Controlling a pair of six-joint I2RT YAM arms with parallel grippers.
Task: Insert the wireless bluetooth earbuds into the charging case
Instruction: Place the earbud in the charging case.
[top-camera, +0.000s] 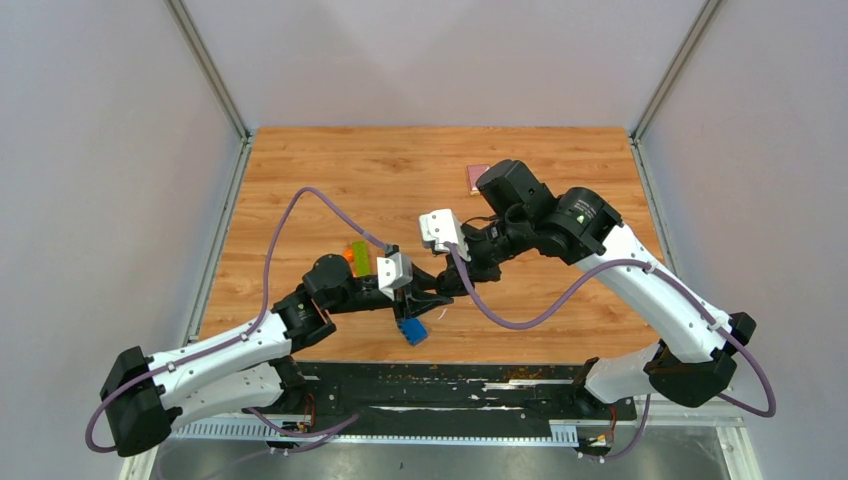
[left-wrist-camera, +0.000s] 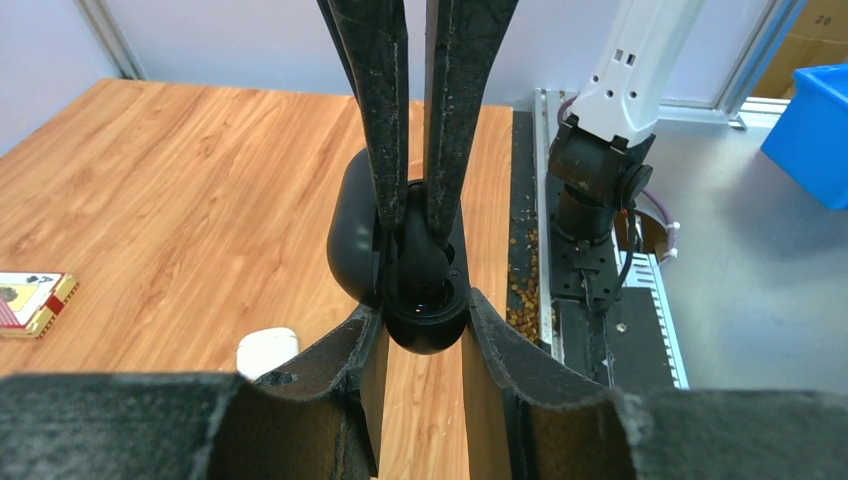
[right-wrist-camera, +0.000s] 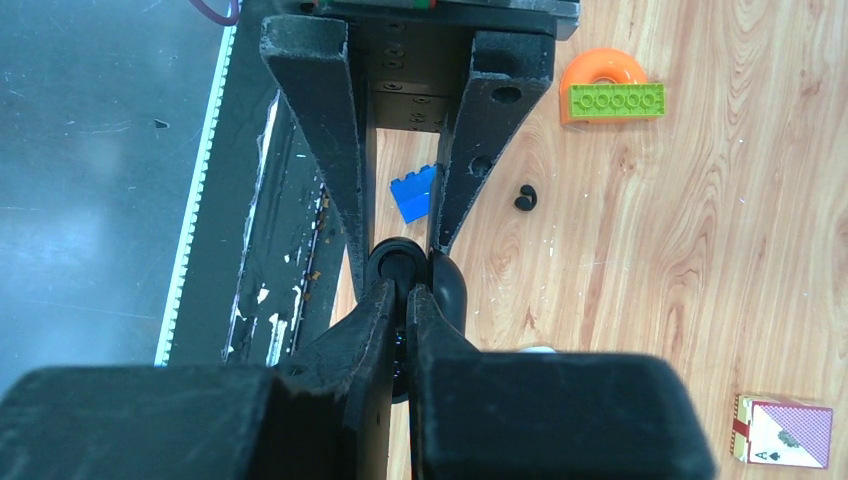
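I'm running this from a distance, and it looks like a robotics lab test cell. Plain pale wall panels (top-camera: 100, 150) set in aluminium posts (top-camera: 205, 65) box in a wooden surface (top-camera: 330, 170). The left arm (top-camera: 215, 350) and right arm (top-camera: 660, 295) are bolted to a black rail (top-camera: 450, 385) along the surface's near edge. Past the rail I see a metal bench (left-wrist-camera: 760, 300) and a blue bin (left-wrist-camera: 810, 130). The props include a green toy brick (right-wrist-camera: 612, 100), a blue toy brick (right-wrist-camera: 415, 193) and a card pack (right-wrist-camera: 785, 430).

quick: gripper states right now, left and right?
Left gripper: closed, holding the black charging case.
Right gripper: closed, tips at the case's opening, with a black earbud pinched between them.
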